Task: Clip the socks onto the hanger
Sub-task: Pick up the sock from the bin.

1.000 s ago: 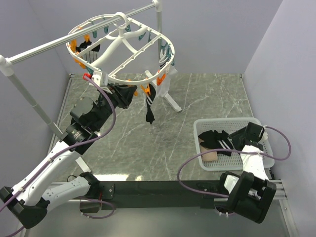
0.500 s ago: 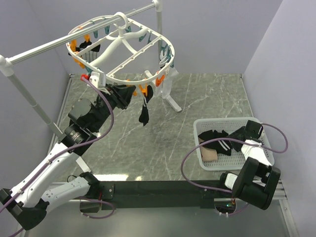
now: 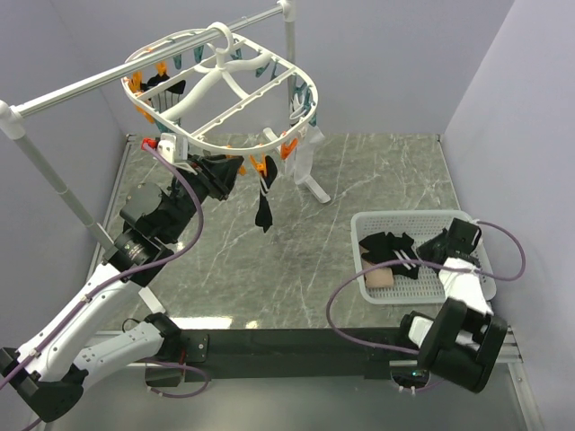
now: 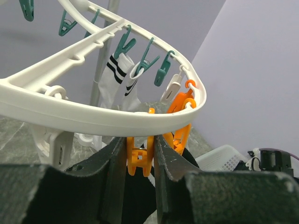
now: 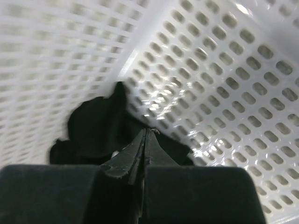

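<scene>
The white oval hanger [image 3: 235, 148] hangs from the rail by its hook, with orange and teal clips along its rim. My left gripper [image 3: 235, 168] is under the near rim [image 4: 93, 119], shut on an orange clip [image 4: 140, 158]. A black sock [image 3: 263, 208] dangles from a neighbouring clip, and white striped socks [image 4: 114, 74] hang further along. My right gripper [image 5: 147, 133] is down inside the basket [image 3: 422, 218], jaws pressed together over a black sock [image 5: 93, 123]; no fabric shows between them. Black socks [image 3: 386, 244] and a pinkish-beige sock [image 3: 379, 278] lie in the basket.
The silver rail [image 3: 81, 90] crosses the back left on white-jointed posts, one foot [image 3: 313, 187] standing on the marble table. Purple walls close in the left, back and right. The basket's lattice wall [image 5: 224, 70] is right in front of my right gripper.
My right gripper has gone from open to shut inside the basket and shifted slightly. The hanging black sock and hanger have swung a little. The left gripper stays on the clip.
</scene>
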`<state>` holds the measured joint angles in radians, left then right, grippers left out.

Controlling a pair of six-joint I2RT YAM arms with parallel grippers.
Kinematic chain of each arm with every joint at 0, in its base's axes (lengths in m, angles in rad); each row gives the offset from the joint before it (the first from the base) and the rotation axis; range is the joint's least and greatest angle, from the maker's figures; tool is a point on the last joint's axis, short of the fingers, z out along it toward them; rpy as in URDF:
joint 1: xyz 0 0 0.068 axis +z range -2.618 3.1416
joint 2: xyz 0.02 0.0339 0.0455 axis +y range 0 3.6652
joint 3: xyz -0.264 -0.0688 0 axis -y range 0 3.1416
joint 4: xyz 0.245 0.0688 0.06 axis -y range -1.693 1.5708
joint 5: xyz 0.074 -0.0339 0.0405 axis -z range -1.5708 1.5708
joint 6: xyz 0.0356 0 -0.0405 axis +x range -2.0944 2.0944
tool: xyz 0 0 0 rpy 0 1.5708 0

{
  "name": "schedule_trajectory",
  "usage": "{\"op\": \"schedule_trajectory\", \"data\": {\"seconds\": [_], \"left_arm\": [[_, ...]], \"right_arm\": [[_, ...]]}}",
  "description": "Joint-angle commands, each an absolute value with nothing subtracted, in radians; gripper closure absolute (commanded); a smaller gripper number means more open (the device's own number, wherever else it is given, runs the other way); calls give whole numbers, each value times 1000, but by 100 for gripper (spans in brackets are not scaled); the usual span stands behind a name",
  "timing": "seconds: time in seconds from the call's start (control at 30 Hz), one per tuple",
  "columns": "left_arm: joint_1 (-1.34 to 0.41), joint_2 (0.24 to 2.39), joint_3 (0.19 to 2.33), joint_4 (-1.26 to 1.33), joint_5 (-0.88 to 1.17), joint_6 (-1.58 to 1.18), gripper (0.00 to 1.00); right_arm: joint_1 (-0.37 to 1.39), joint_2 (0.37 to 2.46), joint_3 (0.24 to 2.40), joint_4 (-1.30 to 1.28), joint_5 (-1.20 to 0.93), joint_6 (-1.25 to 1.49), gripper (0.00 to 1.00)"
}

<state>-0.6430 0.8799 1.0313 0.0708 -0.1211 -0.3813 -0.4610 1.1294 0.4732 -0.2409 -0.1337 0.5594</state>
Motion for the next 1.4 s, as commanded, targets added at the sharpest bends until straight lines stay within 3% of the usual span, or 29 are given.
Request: {"op": "schedule_trajectory", "data": {"seconds": [0.0,0.3,0.33,0.37,0.43,0.47,0.57,1.03,1.37], "left_arm": [[-638,870,1032,120,-124,-371,76],[-635,867,1032,121,-117,-376,76],[-635,867,1031,121,-117,-376,76],[-635,865,1031,121,-117,-376,76],[-635,865,1029,121,-118,-376,76],[-635,864,1029,121,-118,-376,76],[-635,864,1026,124,-117,-377,76],[-634,862,1019,126,-132,-373,76],[-632,861,1019,126,-140,-367,76]], "right_arm": [[-463,992,526,-265,-144,531,100],[-460,837,569,-406,-97,543,100],[-459,847,566,-420,-97,549,93],[-460,857,561,-445,-97,555,79],[-460,887,548,-465,-95,564,66],[-460,894,542,-474,-94,575,54],[-460,910,511,-468,-100,594,42],[-460,1040,462,-368,-138,618,42],[-448,1106,459,-261,-181,626,58]]}}
